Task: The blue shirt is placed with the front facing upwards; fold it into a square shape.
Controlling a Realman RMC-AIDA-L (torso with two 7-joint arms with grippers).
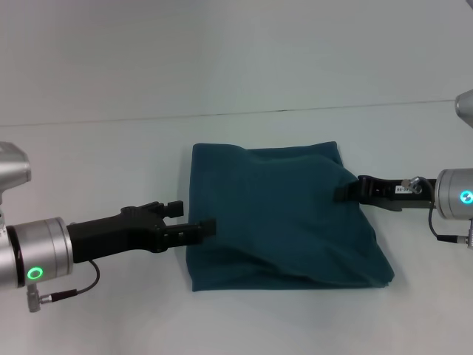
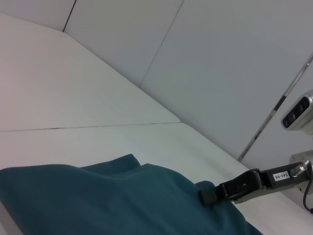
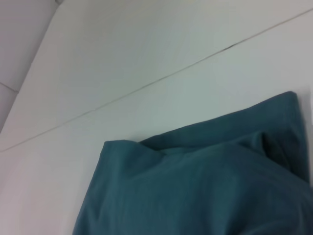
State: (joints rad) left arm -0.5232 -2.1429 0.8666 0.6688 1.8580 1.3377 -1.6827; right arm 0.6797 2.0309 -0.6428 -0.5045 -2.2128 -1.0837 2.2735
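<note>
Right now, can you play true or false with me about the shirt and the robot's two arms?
1. The blue shirt is folded into a roughly square bundle. True.
2. The shirt hangs in the air. False: it lies on the white table.
3. The left gripper is at the shirt's left edge. True.
4. The right gripper is parked far away from the shirt. False: it reaches onto the shirt's right side.
5. A big word is showing on top of the shirt. False: only plain blue cloth shows.
</note>
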